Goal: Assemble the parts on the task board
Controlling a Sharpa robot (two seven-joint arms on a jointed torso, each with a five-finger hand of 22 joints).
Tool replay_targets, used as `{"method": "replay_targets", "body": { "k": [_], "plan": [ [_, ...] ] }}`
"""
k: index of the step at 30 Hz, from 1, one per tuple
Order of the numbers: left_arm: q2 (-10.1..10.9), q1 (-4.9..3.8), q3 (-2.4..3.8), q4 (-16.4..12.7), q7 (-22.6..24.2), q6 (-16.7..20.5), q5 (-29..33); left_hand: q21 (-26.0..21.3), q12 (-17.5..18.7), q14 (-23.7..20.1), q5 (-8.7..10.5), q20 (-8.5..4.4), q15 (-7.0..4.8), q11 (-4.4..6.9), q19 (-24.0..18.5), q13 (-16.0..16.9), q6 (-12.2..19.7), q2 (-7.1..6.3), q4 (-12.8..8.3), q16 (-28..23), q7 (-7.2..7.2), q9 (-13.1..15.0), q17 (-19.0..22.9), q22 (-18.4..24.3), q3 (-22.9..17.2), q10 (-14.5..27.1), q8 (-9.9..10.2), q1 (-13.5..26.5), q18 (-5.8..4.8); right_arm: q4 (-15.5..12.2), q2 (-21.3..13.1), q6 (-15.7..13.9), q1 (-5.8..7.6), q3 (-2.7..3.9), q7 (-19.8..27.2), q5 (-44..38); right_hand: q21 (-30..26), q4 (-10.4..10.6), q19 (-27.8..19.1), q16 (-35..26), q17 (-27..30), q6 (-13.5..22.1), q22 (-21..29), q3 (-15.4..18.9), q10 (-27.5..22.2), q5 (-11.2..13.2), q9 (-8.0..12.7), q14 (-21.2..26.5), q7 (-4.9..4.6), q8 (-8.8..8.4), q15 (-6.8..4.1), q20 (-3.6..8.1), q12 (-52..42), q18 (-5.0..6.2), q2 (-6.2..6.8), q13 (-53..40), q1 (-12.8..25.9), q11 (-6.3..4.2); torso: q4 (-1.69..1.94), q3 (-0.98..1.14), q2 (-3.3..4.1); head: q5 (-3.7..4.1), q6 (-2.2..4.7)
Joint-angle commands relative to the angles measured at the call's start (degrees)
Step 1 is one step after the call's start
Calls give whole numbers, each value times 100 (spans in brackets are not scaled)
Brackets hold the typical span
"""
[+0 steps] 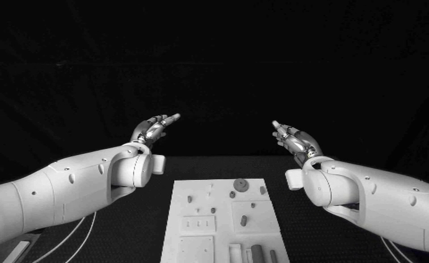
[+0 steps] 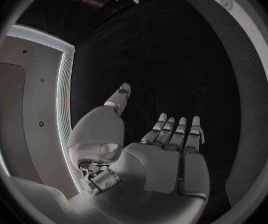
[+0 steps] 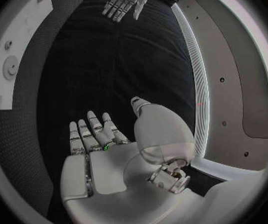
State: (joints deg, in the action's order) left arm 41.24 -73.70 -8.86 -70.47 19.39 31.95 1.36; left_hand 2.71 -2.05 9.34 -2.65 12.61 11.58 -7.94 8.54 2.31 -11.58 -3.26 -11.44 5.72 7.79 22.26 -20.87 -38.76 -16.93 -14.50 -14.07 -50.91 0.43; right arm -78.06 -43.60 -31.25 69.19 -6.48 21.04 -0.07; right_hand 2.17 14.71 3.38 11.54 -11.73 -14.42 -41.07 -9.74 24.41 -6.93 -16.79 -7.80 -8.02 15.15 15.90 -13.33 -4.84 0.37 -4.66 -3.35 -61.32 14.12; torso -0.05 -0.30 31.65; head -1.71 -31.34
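The white task board (image 1: 201, 213) lies on the black table between my two arms, at the near middle of the head view. Small grey parts rest on it: a round disc (image 1: 240, 183), a short peg (image 1: 243, 220) and a longer bar (image 1: 256, 253) near the front edge. My left hand (image 1: 154, 129) is raised above the table beyond the board's far left corner, fingers stretched out and holding nothing. My right hand (image 1: 295, 139) is raised the same way beyond the far right corner, also empty. The left hand (image 2: 165, 149) and right hand (image 3: 109, 144) show flat, spread fingers in the wrist views.
The board's edge (image 3: 9, 64) appears at the rim of the right wrist view, and again as a white strip (image 2: 246, 30) in the left wrist view. White cables (image 1: 72, 238) run along the table by my left arm. The black table (image 1: 134, 232) surrounds the board.
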Motion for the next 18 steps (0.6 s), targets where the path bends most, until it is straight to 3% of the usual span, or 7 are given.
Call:
{"method": "replay_targets", "body": {
  "k": [1, 5, 11, 15, 16, 17, 18],
  "plan": [
    [-69, -156, -90, 244, -598, -936, 106, 23, -20, -10, -20, 34, 44, -3, 6, 5, -34, -6, -9, 18, 52, 38, -24, -60, -32, -35, -30, -65, -43, 293, 32, 1407, 203, -117, -732, -229, 59, -199, 121, 179, -134, -157, -544, 63, 240, -38, -117, -134, -662, 134, 85, -55, -65, -17, 11, -30, -469, 65, 0, 0, 1, -1, 1],
    [-102, -277, -168, 419, -722, -1108, 122, 22, -25, -6, -20, 33, 47, -13, 7, 9, -49, 2, -9, 22, 59, 52, -33, -64, -31, -59, -41, -64, -43, 624, 64, 2021, 452, -289, -1077, -296, 151, -518, 455, 595, -468, -400, -1585, 6, 723, -48, -258, -611, -686, 303, 94, 2, -206, 85, 222, -86, -767, 82, 0, 0, 1, -1, 1],
    [-105, -285, -173, 430, -730, -1119, 124, 51, -93, 208, -20, 11, 207, -110, 104, 59, -187, 65, -52, 154, 108, 191, -343, -322, -24, -357, -152, -90, -41, 884, 89, 2502, 646, -424, -1346, -348, 290, -948, 1113, 1131, -850, -933, -3199, -163, 1176, -47, -484, -1442, -731, 616, 91, 65, -394, 243, 512, -134, -1129, 120, 0, 0, 1, -1, 1],
    [-105, -285, -173, 430, -730, -1119, 124, 280, -513, 1388, -38, -95, 419, -382, 753, 321, -828, 196, -176, 823, 385, 753, -1586, -1597, -58, -1859, -630, -181, 69, 947, 95, 2618, 694, -456, -1412, -361, 284, -1315, 1614, 1210, -836, -1318, -3369, -371, 1621, -49, -503, -1888, -716, 713, 47, 99, -535, 408, 707, -157, -1250, 103, 0, 0, 1, -1, 1],
    [-58, -284, -174, 402, -776, -1577, 52, 336, -573, 1575, -61, -121, 420, -416, 929, 345, -971, 234, -222, 910, 435, 808, -1609, -1803, -83, -1997, -702, -220, 103, 1291, 146, 2018, 693, -455, -1586, -3012, 288, -1404, 1726, 1243, -841, -1415, -3353, -416, 1733, -49, -517, -2006, -708, 741, 22, 106, -572, 447, 738, -166, -1261, 82, -9, -4, -1, 2, -89],
    [-51, -284, -174, 399, -815, -1695, 44, 378, -628, 1737, -110, -145, 411, -438, 1053, 365, -1071, 269, -254, 986, 467, 815, -1631, -1857, -123, -2105, -740, -261, 136, 1332, 152, 2009, 693, -455, -1600, -3160, 293, -1456, 1799, 1266, -845, -1474, -3343, -441, 1801, -48, -525, -2084, -700, 758, 2, 110, -592, 472, 753, -170, -1258, 61, -7, -3, 0, 0, -91],
    [-44, -284, -174, 384, -837, -1747, 28, 515, -823, 2159, -284, -221, 322, -497, 1462, 440, -1379, 327, -300, 1166, 570, 826, -1668, -1851, -364, -2495, -845, -415, 259, 1382, 166, 1999, 693, -455, -1611, -3321, 327, -1552, 1978, 1385, -901, -1676, -3329, -491, 2040, -48, -574, -2340, -688, 847, -78, 130, -701, 538, 780, -219, -1265, -23, -5, -3, 1, 0, -89]
  ]
}}
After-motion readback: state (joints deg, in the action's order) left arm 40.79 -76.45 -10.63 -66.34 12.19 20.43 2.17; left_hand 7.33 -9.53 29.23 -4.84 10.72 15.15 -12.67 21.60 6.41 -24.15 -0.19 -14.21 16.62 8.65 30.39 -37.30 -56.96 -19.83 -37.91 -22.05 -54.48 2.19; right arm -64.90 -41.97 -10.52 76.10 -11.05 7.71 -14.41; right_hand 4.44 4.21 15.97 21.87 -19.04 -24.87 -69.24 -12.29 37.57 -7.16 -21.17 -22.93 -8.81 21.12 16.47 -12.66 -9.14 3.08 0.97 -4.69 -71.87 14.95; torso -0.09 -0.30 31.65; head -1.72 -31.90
